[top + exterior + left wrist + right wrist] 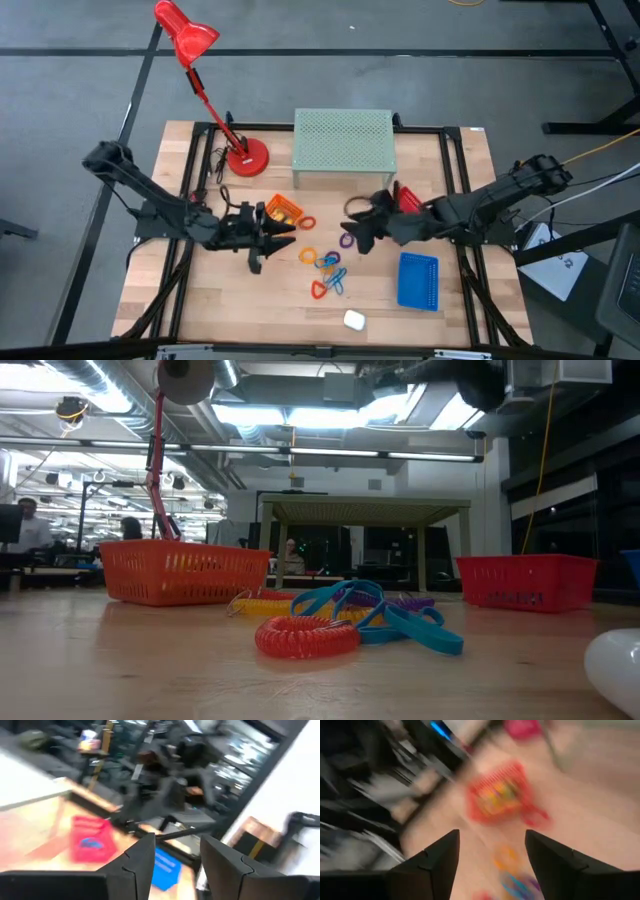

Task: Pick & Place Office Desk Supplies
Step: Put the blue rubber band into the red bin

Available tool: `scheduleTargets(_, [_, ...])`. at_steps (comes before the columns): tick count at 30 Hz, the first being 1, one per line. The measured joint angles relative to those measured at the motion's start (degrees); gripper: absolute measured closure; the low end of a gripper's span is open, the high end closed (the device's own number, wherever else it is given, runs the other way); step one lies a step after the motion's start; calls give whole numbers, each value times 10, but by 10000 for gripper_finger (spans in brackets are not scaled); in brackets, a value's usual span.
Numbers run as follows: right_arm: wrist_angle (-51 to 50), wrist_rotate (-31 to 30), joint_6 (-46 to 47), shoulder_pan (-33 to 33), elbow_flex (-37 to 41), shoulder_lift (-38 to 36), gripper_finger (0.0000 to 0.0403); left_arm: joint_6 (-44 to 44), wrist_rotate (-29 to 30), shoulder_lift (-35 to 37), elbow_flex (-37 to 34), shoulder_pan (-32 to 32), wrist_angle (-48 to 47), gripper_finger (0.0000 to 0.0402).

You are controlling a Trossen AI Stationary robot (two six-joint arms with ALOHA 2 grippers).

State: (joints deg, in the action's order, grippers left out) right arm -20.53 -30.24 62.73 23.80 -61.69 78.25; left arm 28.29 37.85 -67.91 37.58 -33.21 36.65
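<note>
Here, both pincers apart, loops between

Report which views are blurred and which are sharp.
High view: sharp across the table and both arms. Low view: red coiled loop crisp, white object at the edge soft. Left wrist view: smeared, red basket streaked. Right wrist view: heavily smeared, orange basket only a blob.

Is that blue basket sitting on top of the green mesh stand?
No, the blue basket lies flat on the wooden table, well apart from the green mesh stand.
</note>
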Motion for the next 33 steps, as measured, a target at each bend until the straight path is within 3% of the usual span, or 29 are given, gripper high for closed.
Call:
scheduleTargets(3, [-99, 37, 56, -2, -24, 17, 174, 46, 45, -5, -30, 0, 18, 249])
scheduleTargets(7, [-136, 66, 80, 5, -32, 50, 174, 98, 78, -5, -45, 0, -17, 249])
scheduleTargets(16, [-127, 97, -96, 63, -32, 178, 174, 154, 88, -5, -45, 4, -60, 249])
scheduleTargets(21, [-81, 158, -139, 75, -32, 216, 174, 142, 85, -5, -45, 4, -63, 249])
scheduleTargets(27, [-31, 141, -115, 59, -32, 224, 174, 87, 64, -5, -45, 4, -60, 249])
scheduleTargets(33, [-35, 180, -104, 29, -32, 224, 186, 38, 36, -5, -45, 4, -56, 249])
